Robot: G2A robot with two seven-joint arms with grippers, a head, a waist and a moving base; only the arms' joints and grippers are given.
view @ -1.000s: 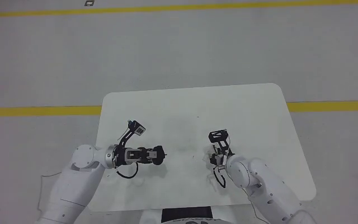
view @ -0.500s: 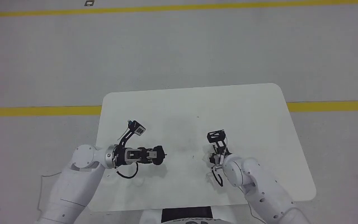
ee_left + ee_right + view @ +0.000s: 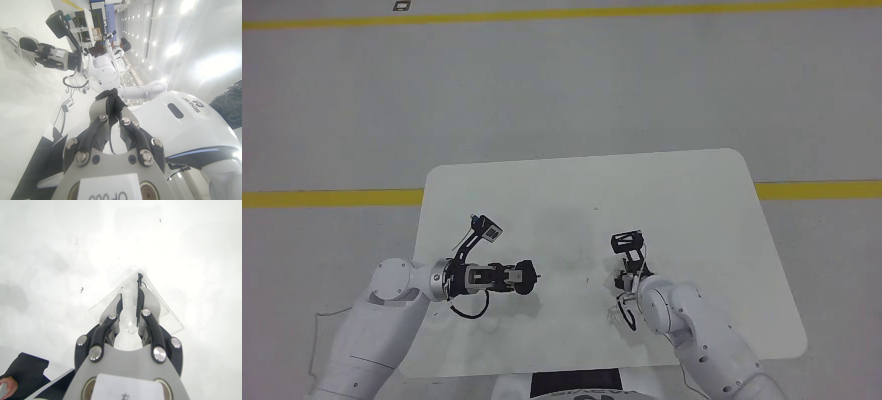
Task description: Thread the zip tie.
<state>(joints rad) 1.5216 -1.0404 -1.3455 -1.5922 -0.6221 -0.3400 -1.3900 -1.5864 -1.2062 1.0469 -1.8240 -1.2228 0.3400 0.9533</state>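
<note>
My right gripper (image 3: 131, 292) hangs open just above a clear square plate (image 3: 166, 313) lying on the white table (image 3: 692, 200). A small black zip tie (image 3: 140, 277) rests on the plate along the inner side of one finger, in the gap between the fingers. In the top view this gripper (image 3: 623, 283) sits right of the table's centre. My left gripper (image 3: 532, 274) is held level and points toward the right one, some way off. Its fingers (image 3: 111, 106) are pressed shut on a thin black strip (image 3: 111, 136) that runs back toward the palm. The left wrist view shows the right gripper (image 3: 18, 49) over the plate (image 3: 11, 32).
The table carries a few small dark specks (image 3: 81, 290) near the plate. Its far half and right side (image 3: 712, 230) are bare. The table's front edge lies close behind both arms.
The right arm has shifted slightly to the left over the plate. The left arm has kept still.
</note>
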